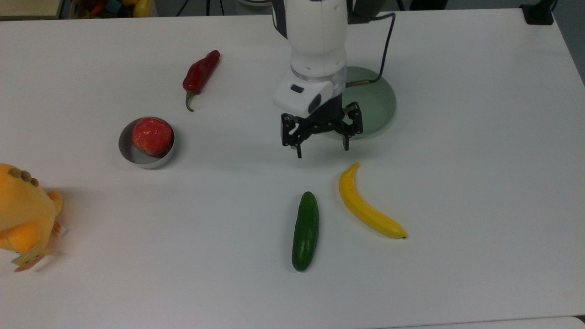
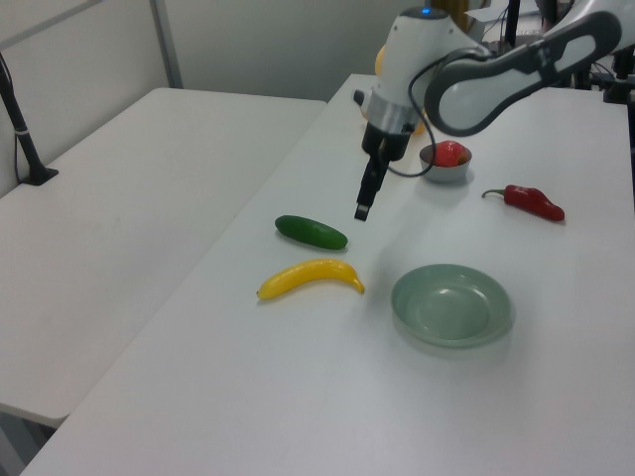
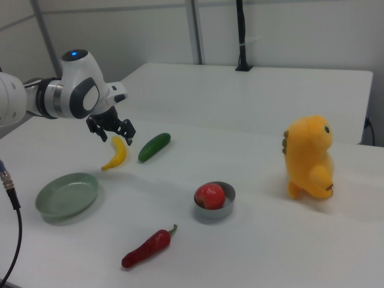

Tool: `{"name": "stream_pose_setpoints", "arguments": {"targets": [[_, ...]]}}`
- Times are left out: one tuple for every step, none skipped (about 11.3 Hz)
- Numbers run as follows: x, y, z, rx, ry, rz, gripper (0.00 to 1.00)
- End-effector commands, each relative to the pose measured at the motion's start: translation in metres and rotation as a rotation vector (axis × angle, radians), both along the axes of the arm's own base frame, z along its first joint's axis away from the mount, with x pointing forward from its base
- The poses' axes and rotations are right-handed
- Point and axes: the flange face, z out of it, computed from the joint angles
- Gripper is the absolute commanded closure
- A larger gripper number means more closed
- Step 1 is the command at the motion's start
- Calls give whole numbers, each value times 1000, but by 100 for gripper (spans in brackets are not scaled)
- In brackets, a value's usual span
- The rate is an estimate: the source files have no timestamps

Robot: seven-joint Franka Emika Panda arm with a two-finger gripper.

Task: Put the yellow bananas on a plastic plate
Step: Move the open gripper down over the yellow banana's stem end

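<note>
Overhead, I saw the gripper (image 1: 322,151) hanging above bare table (image 1: 457,183) with its two fingers spread apart and nothing between them. It sat between the plastic plate (image 1: 379,103) and the yellow bananas (image 1: 365,208), just off the plate's near rim in the top view. The arm's white wrist housing (image 1: 315,50) covered the top view's left part of the plate, and a black cable (image 1: 386,45) ran across the plate's far edge.

The yellow bananas, a single curved fruit, lay flat on the table, apart from the plate and untouched. A dark green cucumber (image 1: 305,231) lay just beside it on the top view's left, the two not touching. In the left view I saw the gripper (image 2: 361,210) poised above and just beyond the cucumber (image 2: 311,231), with the bananas (image 2: 310,279) nearer the camera and the plate (image 2: 452,304) to the left view's right.

Well away on the top view's left stood a metal tin (image 1: 146,157) holding a red fruit (image 1: 152,135), with a red chili pepper (image 1: 200,75) beyond it and an orange-yellow plush toy (image 1: 23,212) at the table edge. In the right view, the gripper (image 3: 111,131) partly overlapped the bananas (image 3: 116,155), and the plate (image 3: 66,193) appeared empty.
</note>
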Motion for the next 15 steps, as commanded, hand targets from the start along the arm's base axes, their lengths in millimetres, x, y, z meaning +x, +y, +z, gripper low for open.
{"name": "stream_pose_setpoints", "arguments": {"targets": [[19, 30, -20, -6, -86, 14, 0], [20, 35, -30, -3, -92, 6, 0], [22, 38, -41, -5, -96, 4, 0], [23, 40, -50, -6, -103, 3, 0], [23, 49, -62, -7, -112, 7, 0], [22, 57, -74, -14, -124, 7, 0], [23, 59, -84, -25, -133, -5, 2], [20, 67, -92, -27, -128, -19, 5], [17, 78, -94, -21, -136, -9, 13], [16, 79, -100, -28, -133, -2, 30], [17, 78, -102, -28, -131, -4, 52], [17, 76, -100, -27, -134, -7, 77], [17, 77, -100, -26, -134, -6, 95], [18, 74, -99, -27, -135, -6, 100], [19, 73, -98, -26, -137, -10, 100]]}}
